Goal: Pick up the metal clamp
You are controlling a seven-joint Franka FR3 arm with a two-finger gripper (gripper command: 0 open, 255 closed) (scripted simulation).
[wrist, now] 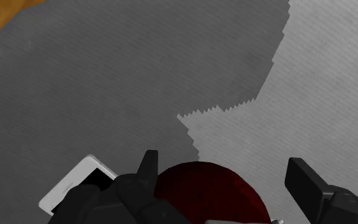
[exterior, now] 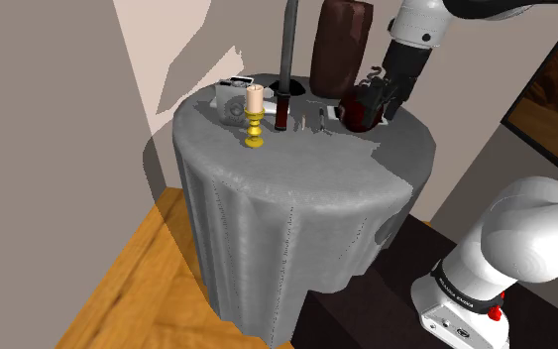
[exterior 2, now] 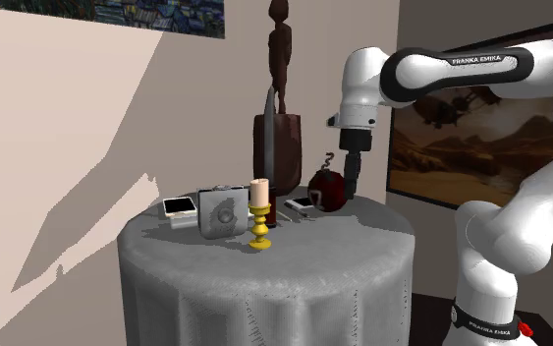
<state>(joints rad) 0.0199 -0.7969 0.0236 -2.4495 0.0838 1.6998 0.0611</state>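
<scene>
nothing is lifted yet. the metal clamp (exterior: 323, 120) lies flat on the grey cloth of the round table (exterior: 296, 198), a thin pale thing between the upright dark blade (exterior: 286, 59) and the dark red ball (exterior: 358, 111). in the second exterior view it sits just in front of a small white slab (exterior 2: 304, 201), beside the ball. my gripper (wrist: 219, 157) hangs low at the table's far side, right at that ball. my fingers (wrist: 147, 168) stand apart with the ball's red dome between them, gripping nothing as far as i can tell. i judge the approach only half made: i am near the clamp but lined up on its neighbour. what is left is to shift over the clamp, come down, close on it and raise it
</scene>
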